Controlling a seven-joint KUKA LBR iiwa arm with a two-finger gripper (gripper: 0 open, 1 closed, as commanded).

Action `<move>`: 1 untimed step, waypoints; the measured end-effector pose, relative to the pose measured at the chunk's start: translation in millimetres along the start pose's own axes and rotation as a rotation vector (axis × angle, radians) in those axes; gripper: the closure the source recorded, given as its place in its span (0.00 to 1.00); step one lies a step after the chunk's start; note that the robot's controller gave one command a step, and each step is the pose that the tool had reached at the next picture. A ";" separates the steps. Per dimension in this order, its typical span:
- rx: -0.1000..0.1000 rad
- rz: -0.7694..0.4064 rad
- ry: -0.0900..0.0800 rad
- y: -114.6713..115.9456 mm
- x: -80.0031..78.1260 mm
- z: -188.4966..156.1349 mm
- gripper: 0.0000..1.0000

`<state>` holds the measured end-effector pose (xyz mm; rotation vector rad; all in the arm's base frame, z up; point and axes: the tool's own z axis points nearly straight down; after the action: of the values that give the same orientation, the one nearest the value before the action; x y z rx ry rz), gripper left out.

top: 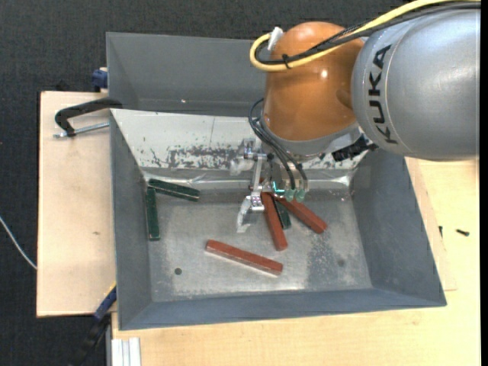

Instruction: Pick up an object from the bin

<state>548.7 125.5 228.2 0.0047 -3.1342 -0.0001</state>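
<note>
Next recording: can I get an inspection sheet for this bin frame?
Surface: grey metal bin, floor scuffed and speckled.
Job's things: lone red-brown stick at the front; crossed red-brown sticks with a dark green one under the gripper; dark green pair at left.
Clutter: small dark spot, cannot tell what.
Grippers: gripper down among the crossed sticks.
Cables: yellow cable looped over the orange wrist cover.
Surroundings: dark floor.

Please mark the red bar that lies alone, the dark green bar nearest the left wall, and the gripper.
Lone red bar [244, 256], camera view: middle of its length.
Dark green bar [153, 213], camera view: its middle.
Gripper [267, 203], camera view: its lower end.
</note>
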 end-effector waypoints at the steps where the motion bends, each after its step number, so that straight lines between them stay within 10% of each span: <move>1: -0.001 0.002 -0.009 -0.6 -1.5 -4.8 0.00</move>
<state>550.2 124.9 233.0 0.0015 -3.1430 -0.0024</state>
